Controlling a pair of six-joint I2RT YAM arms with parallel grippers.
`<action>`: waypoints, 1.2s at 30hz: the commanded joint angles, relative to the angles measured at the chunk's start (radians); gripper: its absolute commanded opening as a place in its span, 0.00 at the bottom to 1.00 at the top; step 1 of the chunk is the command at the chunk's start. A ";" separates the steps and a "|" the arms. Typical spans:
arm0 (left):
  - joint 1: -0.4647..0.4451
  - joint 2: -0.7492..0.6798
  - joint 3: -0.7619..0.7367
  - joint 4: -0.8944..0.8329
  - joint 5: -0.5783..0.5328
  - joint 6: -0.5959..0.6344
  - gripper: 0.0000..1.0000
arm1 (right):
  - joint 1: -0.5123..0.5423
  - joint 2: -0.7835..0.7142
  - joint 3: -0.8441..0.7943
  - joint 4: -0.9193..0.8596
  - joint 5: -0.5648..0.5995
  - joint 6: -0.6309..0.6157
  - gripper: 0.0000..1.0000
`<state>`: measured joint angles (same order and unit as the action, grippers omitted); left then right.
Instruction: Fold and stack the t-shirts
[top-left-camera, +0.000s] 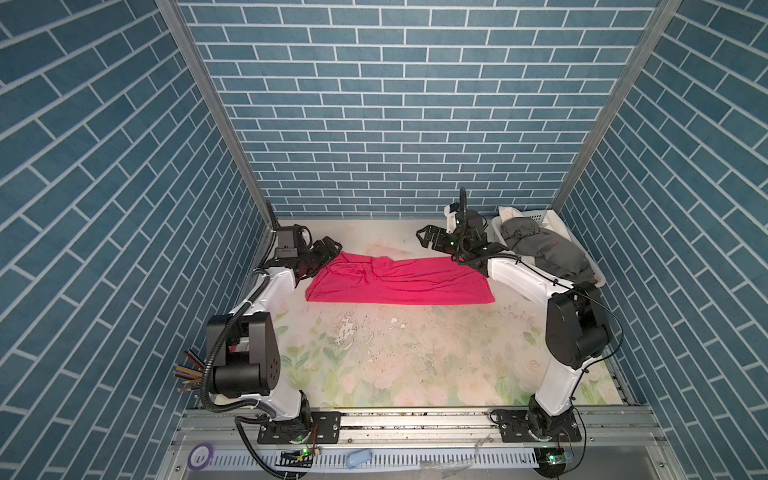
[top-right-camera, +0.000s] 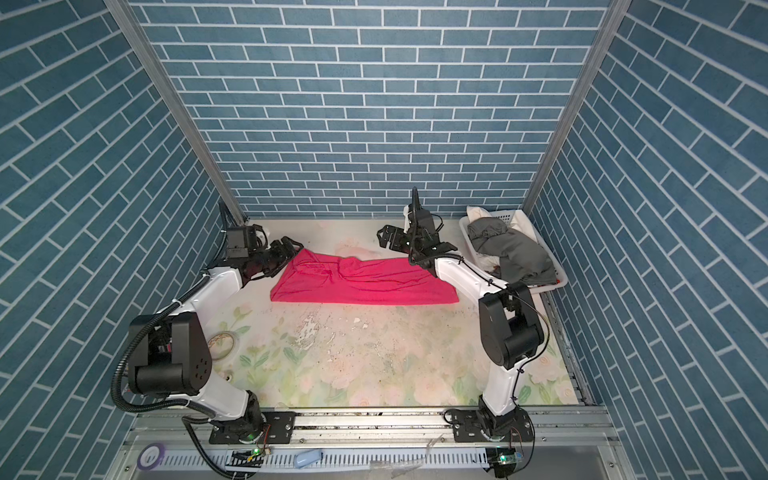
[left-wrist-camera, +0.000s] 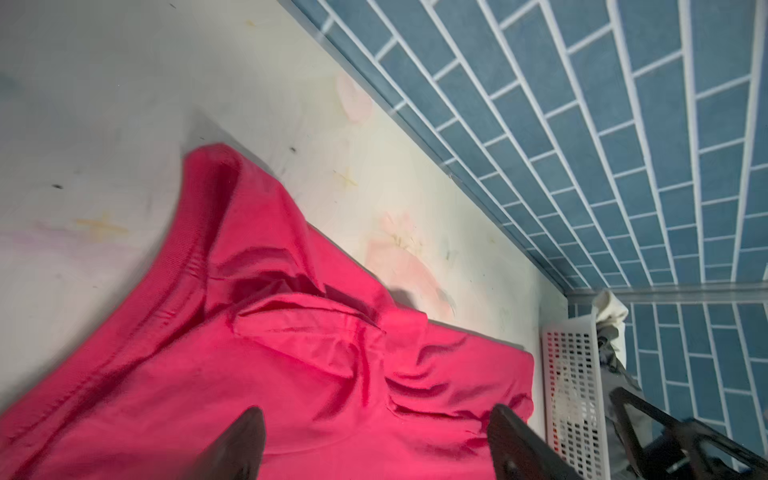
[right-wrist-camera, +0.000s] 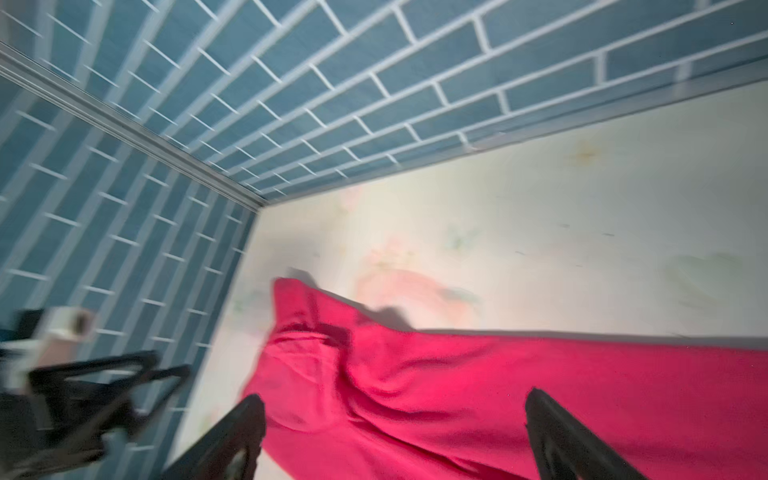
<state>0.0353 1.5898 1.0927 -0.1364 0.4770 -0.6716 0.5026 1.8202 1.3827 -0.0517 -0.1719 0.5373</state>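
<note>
The pink t-shirt (top-left-camera: 399, 280) lay as a long wrinkled band across the far half of the worktop (top-left-camera: 415, 361). Its ribbed collar end was at the left and its other end at the right, partly hidden behind your right forearm. A ridge of bunched cloth stood near the middle of its far edge.

Your left hand (top-left-camera: 330, 248) hung just over the collar corner, fingers spread and holding nothing. Your right hand (top-left-camera: 424, 237) sat raised past the far edge, equally spread and empty.

As I judged it, the lengthwise fold was down and the crosswise fold was the step in hand. To do it well you needed to flatten that ridge first. Then you needed to pinch both layers at one end's corners, not the top layer alone, lift low, and carry that end over until edge met edge. I could not tell whether the right forearm touched the cloth, so it needed to clear before any pull.

The dark grey t-shirt (top-left-camera: 548, 253) lay heaped in the white basket (top-left-camera: 536, 216) at the far right corner, apart from the fold.
</note>
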 joint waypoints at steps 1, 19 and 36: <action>-0.007 0.078 -0.050 -0.010 0.026 -0.041 0.86 | 0.003 0.044 -0.043 -0.234 0.032 -0.282 0.98; -0.041 0.428 0.180 0.145 0.105 -0.194 0.86 | 0.007 0.074 -0.132 -0.142 -0.104 -0.232 0.98; -0.032 0.371 0.268 -0.044 0.073 -0.111 0.86 | -0.092 0.156 -0.050 -0.276 -0.023 -0.364 0.98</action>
<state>-0.0029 2.0640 1.4200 -0.1123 0.5598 -0.8207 0.4343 1.9354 1.2850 -0.2592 -0.2420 0.2527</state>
